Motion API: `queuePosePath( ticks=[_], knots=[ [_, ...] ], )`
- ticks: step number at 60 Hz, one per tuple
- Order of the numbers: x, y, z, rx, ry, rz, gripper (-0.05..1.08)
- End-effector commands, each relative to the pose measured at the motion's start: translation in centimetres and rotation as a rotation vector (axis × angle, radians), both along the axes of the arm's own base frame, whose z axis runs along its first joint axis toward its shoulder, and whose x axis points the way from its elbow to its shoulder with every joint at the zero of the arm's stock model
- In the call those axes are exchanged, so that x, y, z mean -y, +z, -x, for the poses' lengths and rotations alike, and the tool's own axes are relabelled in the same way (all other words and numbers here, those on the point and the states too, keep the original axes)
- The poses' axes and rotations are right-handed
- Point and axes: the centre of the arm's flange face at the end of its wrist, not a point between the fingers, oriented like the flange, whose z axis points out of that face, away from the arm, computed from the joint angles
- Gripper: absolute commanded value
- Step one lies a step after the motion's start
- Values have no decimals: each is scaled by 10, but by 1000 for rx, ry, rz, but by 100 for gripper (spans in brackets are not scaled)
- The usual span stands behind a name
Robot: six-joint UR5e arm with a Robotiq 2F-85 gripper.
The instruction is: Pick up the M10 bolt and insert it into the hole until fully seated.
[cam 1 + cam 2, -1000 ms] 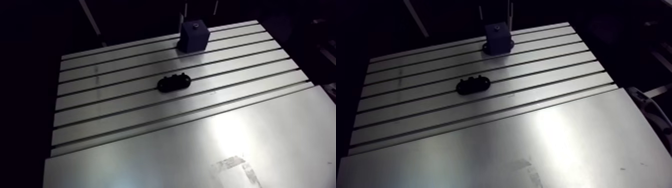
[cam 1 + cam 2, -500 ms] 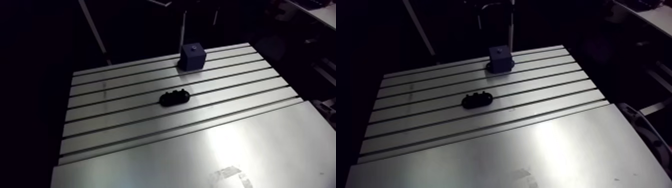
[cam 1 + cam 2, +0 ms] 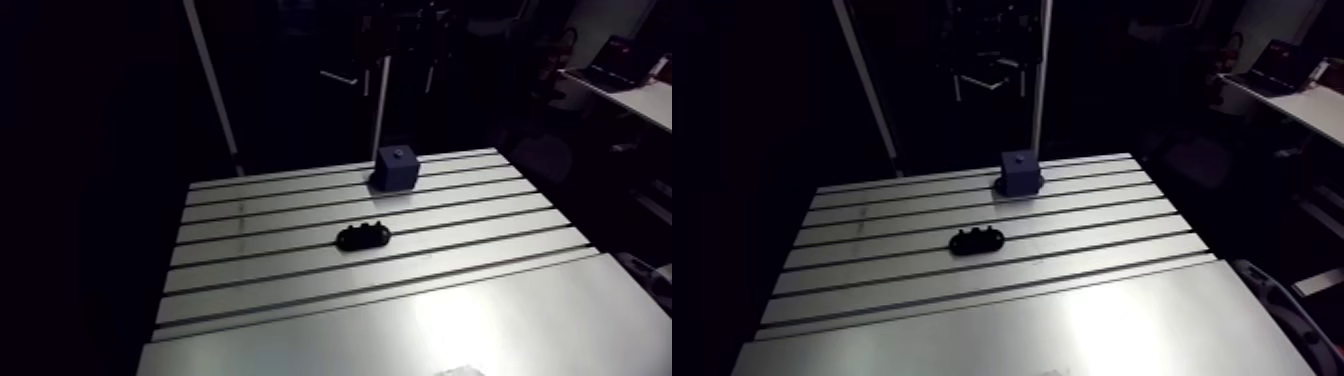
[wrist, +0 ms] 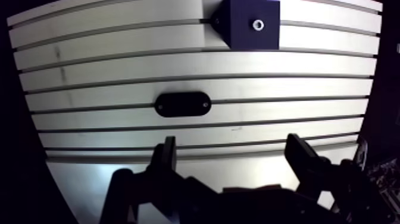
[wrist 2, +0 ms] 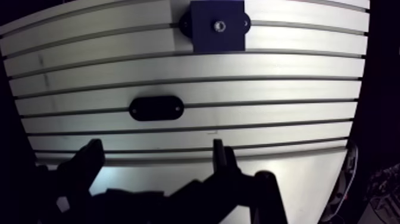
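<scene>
A dark blue block [image 4: 238, 33] stands at the far edge of the slotted table [image 4: 286, 62], with a small round bolt head in its top face. A black oval holder [image 4: 182, 104] lies flat in the middle of the table, ahead of my gripper. I cannot make out a bolt on it. In the wrist view my gripper [image 4: 232, 156] is open, high above the table's near part, with nothing between its fingers [image 4: 168, 156]. The arm view shows the block [image 3: 397, 166] and the holder [image 3: 363, 236] but not the gripper.
A smooth metal plate [image 3: 450, 320] covers the table's near part, in front of the slotted rows. A thin upright post [image 3: 212, 80] rises behind the table's far left corner. Dark floor surrounds the table's edges.
The whole arm view has shifted: the camera has risen and pulled back, so the table looks smaller and farther off. The block and the holder keep their places on the table.
</scene>
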Motion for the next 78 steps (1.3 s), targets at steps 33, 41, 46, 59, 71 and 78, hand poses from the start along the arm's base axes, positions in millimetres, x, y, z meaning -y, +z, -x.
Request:
queuePosePath(
  ticks=[33, 41, 46, 59, 71, 78],
  knots=[
    [92, 116, -121, -80, 83, 9, 1],
    [91, 121, -122, -80, 86, 6, 1],
    [89, 120, -122, -72, 83, 7, 1],
    [87, 114, -122, -59, 82, 4, 1],
    [86, 114, -122, -59, 81, -1, 1],
    [86, 116, -122, -65, 81, -2, 1]
  ],
)
